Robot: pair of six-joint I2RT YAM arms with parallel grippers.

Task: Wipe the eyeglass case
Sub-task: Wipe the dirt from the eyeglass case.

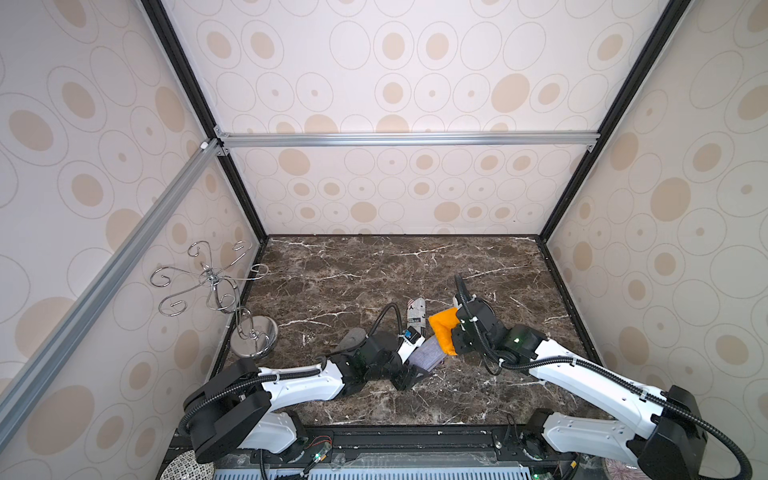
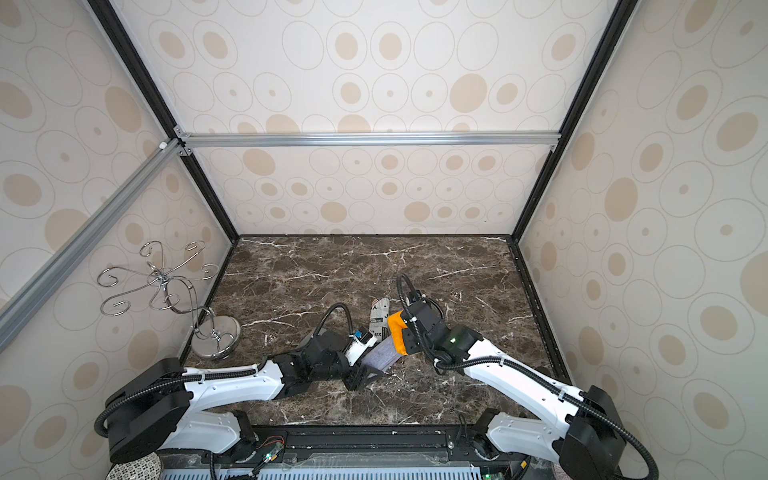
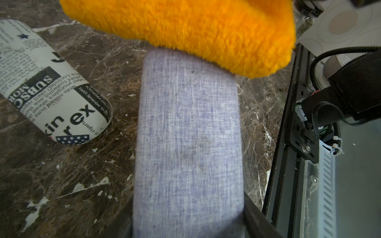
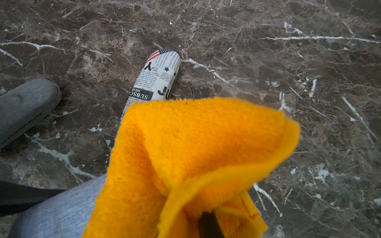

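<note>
Wiping looks partly done: left jaws clamp the lavender fabric eyeglass case (image 3: pixel 187 134), right jaws pinch fluffy orange cloth (image 3: pixel 185 26) on its tip.

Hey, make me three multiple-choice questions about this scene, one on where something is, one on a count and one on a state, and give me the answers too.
1. Where does the orange cloth lie?
A) spread flat by itself
B) over one end of the blue-grey case
C) inside an open case

2. How many eyeglass cases are in view?
A) two
B) three
C) five

3. How is the left pincer?
A) open, holding nothing
B) shut on the cloth
C) shut on the blue-grey case

Answers:
1 B: the left wrist view shows the cloth covering the case's far end.
2 B: the blue-grey one, the newspaper-print case and the dark grey case.
3 C: its fingers clamp the case's near end from both sides.
</note>
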